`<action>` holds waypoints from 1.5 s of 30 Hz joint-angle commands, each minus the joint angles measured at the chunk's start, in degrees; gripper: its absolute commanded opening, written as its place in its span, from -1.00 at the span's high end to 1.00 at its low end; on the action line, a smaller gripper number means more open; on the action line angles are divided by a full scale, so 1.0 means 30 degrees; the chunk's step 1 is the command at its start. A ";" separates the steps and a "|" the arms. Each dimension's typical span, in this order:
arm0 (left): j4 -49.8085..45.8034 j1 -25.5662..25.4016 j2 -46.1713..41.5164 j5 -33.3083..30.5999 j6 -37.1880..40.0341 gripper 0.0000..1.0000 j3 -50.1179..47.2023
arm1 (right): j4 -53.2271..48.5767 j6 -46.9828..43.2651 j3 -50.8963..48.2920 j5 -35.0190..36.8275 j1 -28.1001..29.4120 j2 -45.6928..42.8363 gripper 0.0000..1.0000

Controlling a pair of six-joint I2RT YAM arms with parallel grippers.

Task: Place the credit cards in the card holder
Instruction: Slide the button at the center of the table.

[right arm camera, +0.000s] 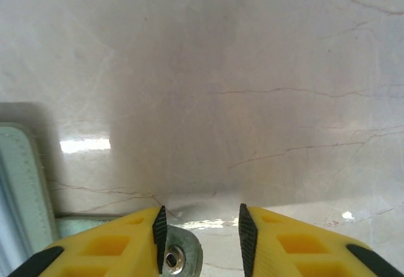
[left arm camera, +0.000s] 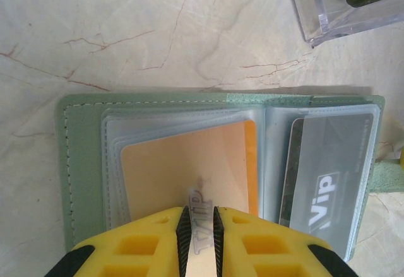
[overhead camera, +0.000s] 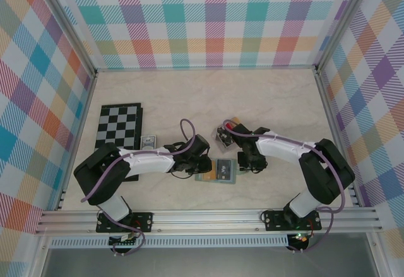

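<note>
Pinching nothing, left claw (left arm camera: pixel 200 219) overhangs soft card holder (left arm camera: pixel 82 163).

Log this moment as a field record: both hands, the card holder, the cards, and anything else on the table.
left hand: nearly shut, holding nothing, low over the open holder
right hand: jaws apart, gripping nothing, low over the table; a metal snap lies by one finger
card holder: open flat between the hands
filled sleeves: orange card on one page, grey Vip card on the facing page
clear tray: beyond the holder, not touching it
chessboard: off to the left
</note>
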 commanded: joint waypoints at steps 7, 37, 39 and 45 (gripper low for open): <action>-0.1457 0.0154 0.0044 -0.0132 -0.0214 0.59 -0.0757 | -0.1293 -0.0595 -0.0628 0.0921 0.0492 0.0005 0.29; -0.1430 0.2449 -0.2860 0.0627 0.0053 0.23 0.0298 | 0.0672 -0.5950 0.9553 -0.4278 -0.3093 0.3312 0.40; -0.1409 0.2480 -0.2798 0.0731 0.0062 0.23 0.0309 | 0.0749 -0.5915 0.9571 -0.4282 -0.3078 0.3573 0.40; -0.1468 0.2542 -0.2827 0.0762 0.0077 0.23 0.0195 | 0.0980 -0.6049 0.9703 -0.4996 -0.3080 0.4036 0.44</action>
